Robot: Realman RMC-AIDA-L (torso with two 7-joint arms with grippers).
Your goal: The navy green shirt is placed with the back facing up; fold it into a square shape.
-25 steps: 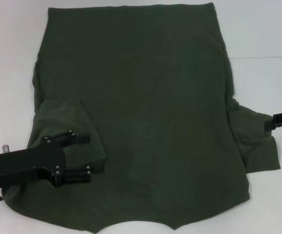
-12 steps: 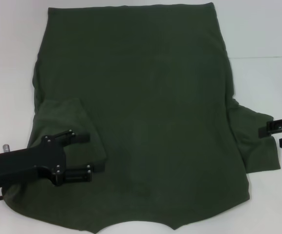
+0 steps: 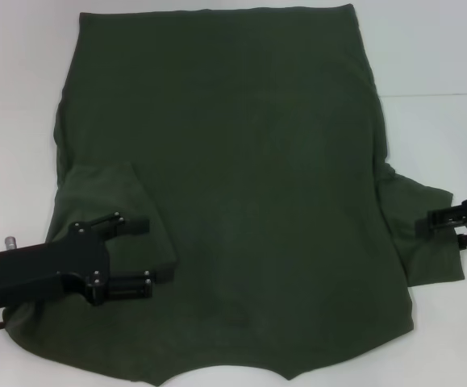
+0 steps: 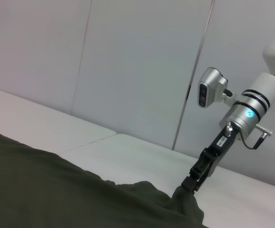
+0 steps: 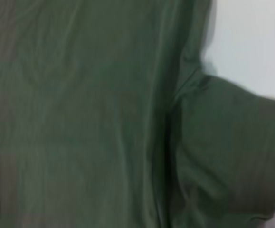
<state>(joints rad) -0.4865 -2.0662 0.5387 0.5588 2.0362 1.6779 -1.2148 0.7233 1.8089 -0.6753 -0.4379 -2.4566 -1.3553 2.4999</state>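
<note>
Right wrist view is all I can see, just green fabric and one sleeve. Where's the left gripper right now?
Observer: The left gripper is open over the navy green shirt, above its left sleeve, which lies folded in onto the body.
Operator: And where's the right gripper relative to the other sleeve?
Observer: The right gripper is at the outer edge of the right sleeve.
Operator: Is that sleeve folded too?
Observer: No, it lies spread outward on the white table.
</note>
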